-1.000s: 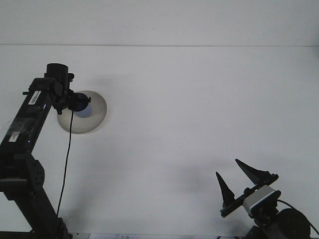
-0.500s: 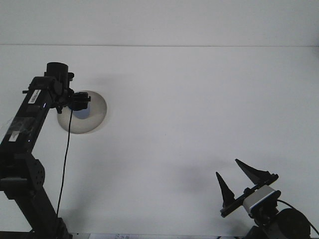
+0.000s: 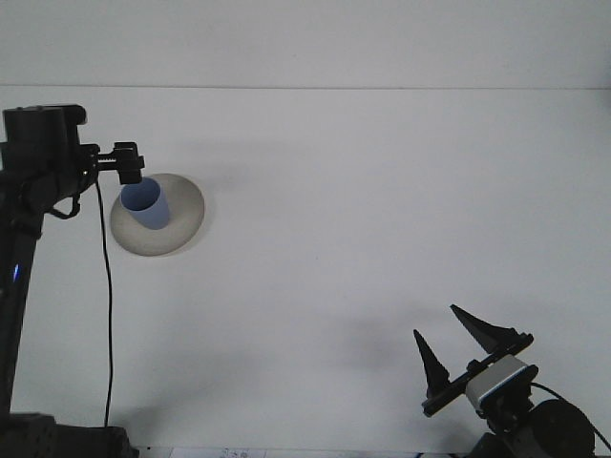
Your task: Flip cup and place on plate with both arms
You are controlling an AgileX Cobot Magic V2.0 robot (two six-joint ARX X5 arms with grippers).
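Observation:
A blue cup (image 3: 146,204) stands mouth-up on the round grey plate (image 3: 183,218) at the table's left. My left gripper (image 3: 128,164) hangs just above and to the left of the cup's rim, apart from it and open, with nothing held. At the lower right, my right gripper (image 3: 436,322) is held well above the table near the front edge, far from the plate. Its two pointed black fingers are spread open and empty.
The white table (image 3: 363,210) runs wide between the plate and the right arm. A black cable (image 3: 103,305) hangs down from the left arm along the left side. The table's far edge meets a pale wall.
My left gripper has let go of the cup and drawn back up and to the left. The cup now shows whole on the plate. The right arm has not moved.

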